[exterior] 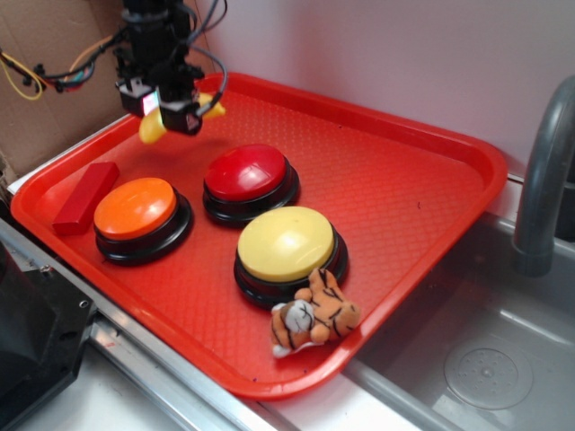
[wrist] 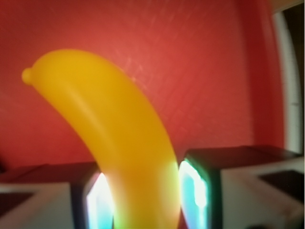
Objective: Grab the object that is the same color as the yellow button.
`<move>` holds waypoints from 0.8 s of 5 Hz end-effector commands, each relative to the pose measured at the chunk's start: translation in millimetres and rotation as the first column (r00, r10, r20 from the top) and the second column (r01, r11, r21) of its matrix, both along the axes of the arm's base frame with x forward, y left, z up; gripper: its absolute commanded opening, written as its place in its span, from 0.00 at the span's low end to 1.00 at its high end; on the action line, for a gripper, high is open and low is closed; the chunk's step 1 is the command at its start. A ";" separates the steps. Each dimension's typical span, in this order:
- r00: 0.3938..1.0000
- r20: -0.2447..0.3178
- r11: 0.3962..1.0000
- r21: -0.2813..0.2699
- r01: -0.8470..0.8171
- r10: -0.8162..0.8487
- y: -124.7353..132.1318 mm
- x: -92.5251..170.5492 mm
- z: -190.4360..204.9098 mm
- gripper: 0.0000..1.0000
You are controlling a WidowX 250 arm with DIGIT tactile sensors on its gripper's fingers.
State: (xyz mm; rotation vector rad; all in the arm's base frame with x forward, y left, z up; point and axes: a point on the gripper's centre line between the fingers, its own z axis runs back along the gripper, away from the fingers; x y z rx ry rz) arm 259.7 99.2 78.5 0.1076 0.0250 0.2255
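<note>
Yellow banana (wrist: 119,143) x1 in fingers (wrist: 193,191); 3 buttons.

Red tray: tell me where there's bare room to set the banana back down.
Widest bare patch: the tray's back-right part, beyond the red button and yellow button. A narrower strip lies before the orange button. Crowded: around the three buttons, the tiger and the red block.
</note>
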 end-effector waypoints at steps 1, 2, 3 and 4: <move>0.994 0.111 0.997 -0.079 0.016 -0.007 -47.1 9.2 90.5 0.00; 0.992 0.127 0.991 -0.128 0.031 -0.014 -80.3 7.8 118.0 0.00; 0.985 0.169 0.989 -0.138 0.050 -0.027 -110.2 8.9 127.6 0.00; 0.978 0.202 0.988 -0.134 0.076 -0.047 -122.8 7.5 131.1 0.00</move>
